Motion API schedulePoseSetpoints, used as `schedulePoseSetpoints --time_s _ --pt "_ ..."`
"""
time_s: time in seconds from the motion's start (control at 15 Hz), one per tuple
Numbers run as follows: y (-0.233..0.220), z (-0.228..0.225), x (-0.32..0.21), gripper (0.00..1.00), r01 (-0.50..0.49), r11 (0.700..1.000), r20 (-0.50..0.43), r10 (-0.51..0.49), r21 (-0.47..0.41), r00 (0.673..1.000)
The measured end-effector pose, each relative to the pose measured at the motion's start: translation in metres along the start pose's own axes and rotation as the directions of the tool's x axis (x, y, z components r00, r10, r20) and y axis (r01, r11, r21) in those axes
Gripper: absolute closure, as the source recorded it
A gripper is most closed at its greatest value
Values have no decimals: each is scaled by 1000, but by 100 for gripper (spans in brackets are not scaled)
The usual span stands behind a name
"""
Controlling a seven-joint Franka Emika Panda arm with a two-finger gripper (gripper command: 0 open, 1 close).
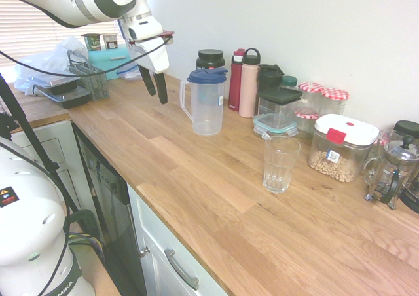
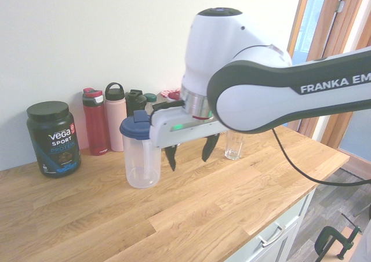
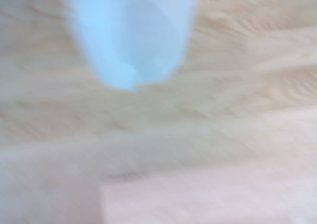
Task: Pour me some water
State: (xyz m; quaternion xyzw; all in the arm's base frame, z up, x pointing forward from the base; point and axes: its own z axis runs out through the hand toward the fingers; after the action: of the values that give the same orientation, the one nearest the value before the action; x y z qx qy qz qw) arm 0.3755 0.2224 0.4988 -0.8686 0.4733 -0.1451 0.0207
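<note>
The worktop is surfaced in smooth wood with visible grain and a satin sheen. The pitcher is formed in translucent, frosted-looking plastic and is capped by a blue plastic lid. The tumbler is made of clear, glossy glass. Shiny metal is seen on the drawer handle. The pink bottle is finished matt.
</note>
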Motion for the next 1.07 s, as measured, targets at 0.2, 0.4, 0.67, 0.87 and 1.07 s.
schedulePoseSetpoints --time_s 0.2,0.4,0.67,0.87,1.07 --pt "-40 18 1 0 -9 999 -40 11 41 999" --pt "-70 31 1 0 -34 998 -82 39 58 996" --pt "-96 51 5 100 -58 997 -125 65 59 990" --pt "-103 67 13 100 -66 995 -127 75 69 989" --pt "-104 77 20 100 -77 995 -118 84 67 989"
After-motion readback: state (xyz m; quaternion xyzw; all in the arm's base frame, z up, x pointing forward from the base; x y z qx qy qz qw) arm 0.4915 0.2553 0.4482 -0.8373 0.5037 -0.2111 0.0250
